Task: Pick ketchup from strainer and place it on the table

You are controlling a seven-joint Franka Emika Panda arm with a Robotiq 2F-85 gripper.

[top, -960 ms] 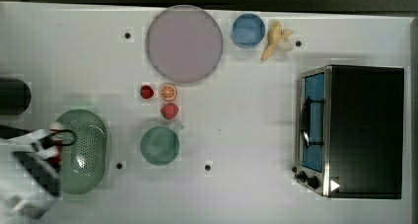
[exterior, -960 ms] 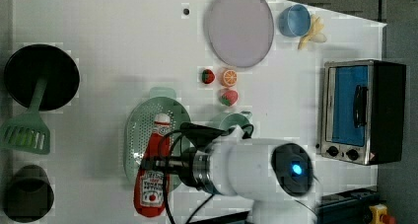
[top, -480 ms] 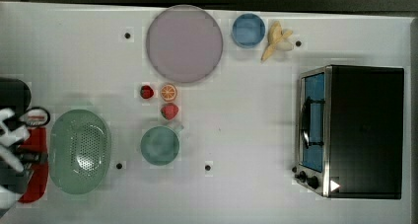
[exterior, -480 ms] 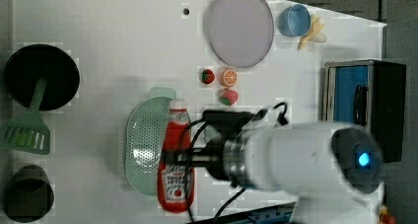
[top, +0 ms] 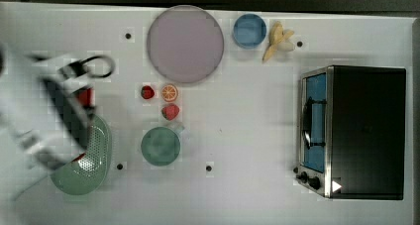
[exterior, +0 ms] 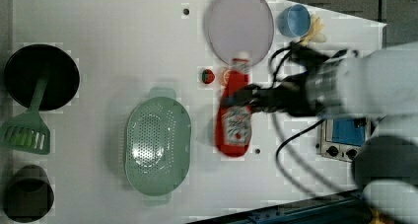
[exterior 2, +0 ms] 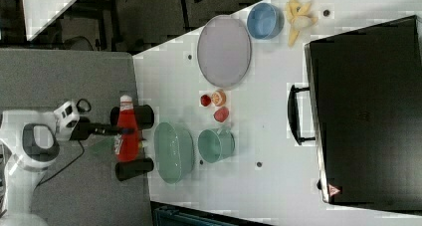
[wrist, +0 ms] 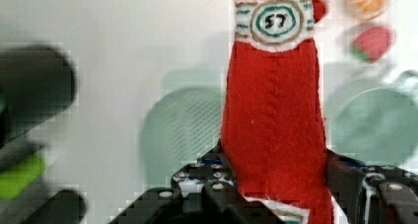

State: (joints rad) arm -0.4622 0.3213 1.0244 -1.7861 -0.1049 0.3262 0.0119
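Bright even light, blurred arm [top: 54,116], blocky compression

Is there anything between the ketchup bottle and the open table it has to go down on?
Nothing visible blocks it. The ketchup, held in the gripper, is out of the strainer, with bare table nearby.

I take the strainer [top: 84,160] as my landmark on the table [top: 247,136]. In the top view, the bowl [top: 160,145] sits just to its right, the strawberries [top: 170,111] beyond that bowl, and the oven [top: 354,131] far right.
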